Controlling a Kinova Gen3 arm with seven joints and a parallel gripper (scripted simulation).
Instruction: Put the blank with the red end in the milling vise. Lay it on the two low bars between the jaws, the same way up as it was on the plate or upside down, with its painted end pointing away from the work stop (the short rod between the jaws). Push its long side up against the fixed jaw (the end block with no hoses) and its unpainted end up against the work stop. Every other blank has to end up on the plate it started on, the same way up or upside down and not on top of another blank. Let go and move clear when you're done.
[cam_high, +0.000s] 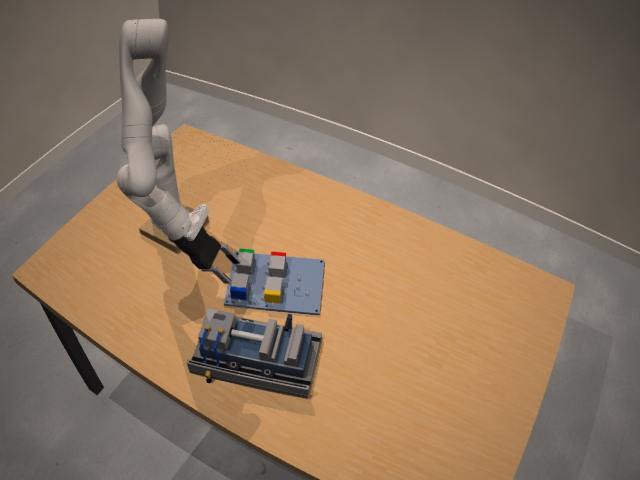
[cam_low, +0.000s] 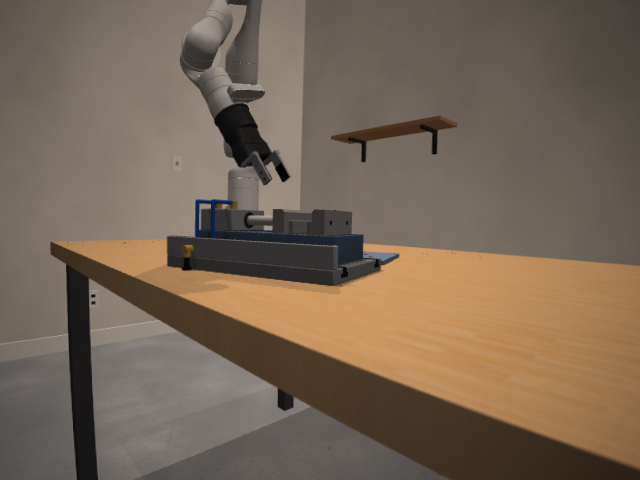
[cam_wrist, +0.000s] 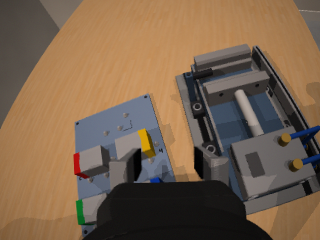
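The blank with the red end (cam_high: 277, 265) (cam_wrist: 93, 160) lies on the blue plate (cam_high: 311, 273) (cam_wrist: 92, 131) (cam_low: 386, 256). The green-ended blank (cam_high: 245, 262) (cam_wrist: 94, 207), yellow-ended blank (cam_high: 273, 285) (cam_wrist: 128, 146) and blue-ended blank (cam_high: 239, 282) (cam_wrist: 156, 180) are also on it; the gripper hides most of the blue-ended one in the wrist view. My gripper (cam_high: 233, 271) (cam_low: 276, 180) (cam_wrist: 167, 158) is open and empty, tilted, above the table near the plate's blue-and-green side. In the vise, nothing lies between the fixed jaw (cam_high: 295, 345) (cam_low: 332, 222) (cam_wrist: 222, 57) and moving jaw (cam_high: 267, 339) (cam_wrist: 237, 86). The dark work stop (cam_high: 288, 322) (cam_wrist: 202, 74) is at their plate-side end.
The vise's hose block (cam_high: 217, 328) (cam_wrist: 270, 162) has blue hoses standing above it. A raised grey rail (cam_high: 248, 376) (cam_low: 253, 250) runs along the vise's side away from the plate. Small pegs (cam_high: 298, 279) (cam_wrist: 120, 128) stand on the plate's unoccupied part.
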